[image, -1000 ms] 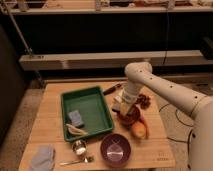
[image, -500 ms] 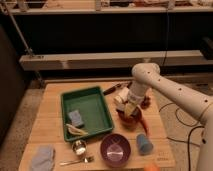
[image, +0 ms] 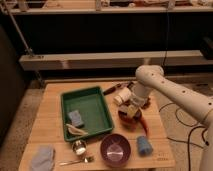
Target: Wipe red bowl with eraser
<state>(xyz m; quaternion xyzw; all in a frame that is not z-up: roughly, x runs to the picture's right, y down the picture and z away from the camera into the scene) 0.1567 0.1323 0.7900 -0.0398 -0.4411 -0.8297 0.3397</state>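
Observation:
The red bowl (image: 128, 120) sits on the wooden table (image: 50, 105), right of the green tray, and is partly hidden by my hand. My gripper (image: 132, 109) hangs from the white arm directly over the bowl. It is shut on a small pale yellowish block, the eraser (image: 131, 112), which rests at the bowl's rim or just inside it. I cannot tell how firmly the eraser touches the bowl.
A green tray (image: 98, 121) holds a blue sponge (image: 75, 117) and a white item (image: 76, 130). A purple bowl (image: 116, 149), blue cup (image: 144, 145), metal cup (image: 79, 146), spoon (image: 77, 161) and grey cloth (image: 42, 157) lie along the front. A red chilli (image: 144, 125) and white cup (image: 122, 96) flank the bowl.
The arm has swung right and back a little. The gripper stays over the red bowl with the eraser.

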